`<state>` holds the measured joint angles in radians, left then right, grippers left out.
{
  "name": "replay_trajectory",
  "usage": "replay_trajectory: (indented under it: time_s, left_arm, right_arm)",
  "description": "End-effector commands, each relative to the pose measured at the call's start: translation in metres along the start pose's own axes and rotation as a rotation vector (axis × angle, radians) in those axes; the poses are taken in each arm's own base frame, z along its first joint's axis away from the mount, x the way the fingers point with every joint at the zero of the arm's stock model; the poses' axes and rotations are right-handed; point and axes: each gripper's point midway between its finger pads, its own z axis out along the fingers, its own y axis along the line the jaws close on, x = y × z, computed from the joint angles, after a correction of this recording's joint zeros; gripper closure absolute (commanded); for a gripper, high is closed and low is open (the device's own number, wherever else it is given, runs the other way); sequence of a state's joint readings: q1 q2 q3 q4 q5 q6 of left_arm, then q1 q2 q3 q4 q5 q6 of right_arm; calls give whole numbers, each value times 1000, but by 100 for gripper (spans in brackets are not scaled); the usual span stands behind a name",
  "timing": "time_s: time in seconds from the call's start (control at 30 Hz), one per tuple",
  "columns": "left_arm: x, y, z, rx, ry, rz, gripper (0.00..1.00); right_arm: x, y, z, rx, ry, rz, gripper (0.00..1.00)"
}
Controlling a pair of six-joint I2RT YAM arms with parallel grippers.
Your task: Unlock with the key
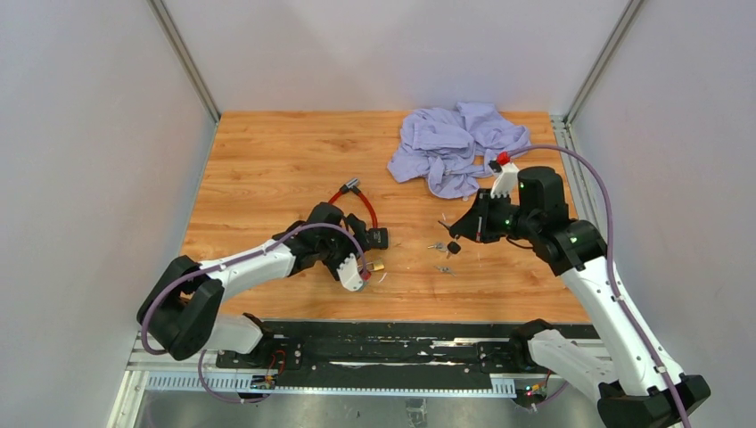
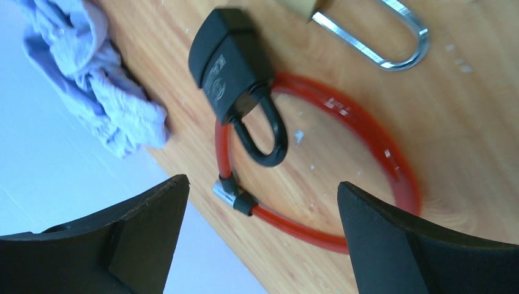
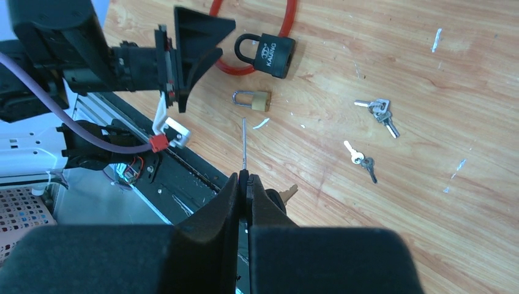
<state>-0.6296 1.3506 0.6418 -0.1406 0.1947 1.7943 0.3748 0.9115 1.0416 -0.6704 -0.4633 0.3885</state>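
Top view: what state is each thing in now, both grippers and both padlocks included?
left gripper: open, empty.
right gripper: shut on key.
black padlock: shackle closed, lying on red cable.
brass padlock: shackle looks closed, lying flat.
loose keys: lying free, in no lock.
cloth: crumpled.

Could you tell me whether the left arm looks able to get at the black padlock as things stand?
Probably yes. The left hand is open and points at the black padlock, with nothing between them. Only the red cable seems to run under it.
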Motion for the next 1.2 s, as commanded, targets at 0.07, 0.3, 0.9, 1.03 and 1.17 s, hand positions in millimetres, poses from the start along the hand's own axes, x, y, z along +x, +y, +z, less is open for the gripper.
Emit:
replay_trajectory:
  time_s: [0.07,0.3,0.9,1.03,1.17]
  left_arm:
    - [-27,16,-2,-132,-119,139,4]
    - [-33,15,5,-220,-137,199,6]
    - [-28,14,11,-207,-135,179,63]
    - [-27,16,10,-212,-129,174,77]
    - [-27,18,8,-219,-130,184,89]
  right_arm:
    - [-19,11,-14,-20,-60,-32,100]
    - [-18,15,-17,-36,-53,-50,99]
    - [-18,19,-20,-56,-61,-56,99]
    - [-18,20,-22,-56,-68,-53,99]
    - [-17,19,-22,-54,-68,-54,99]
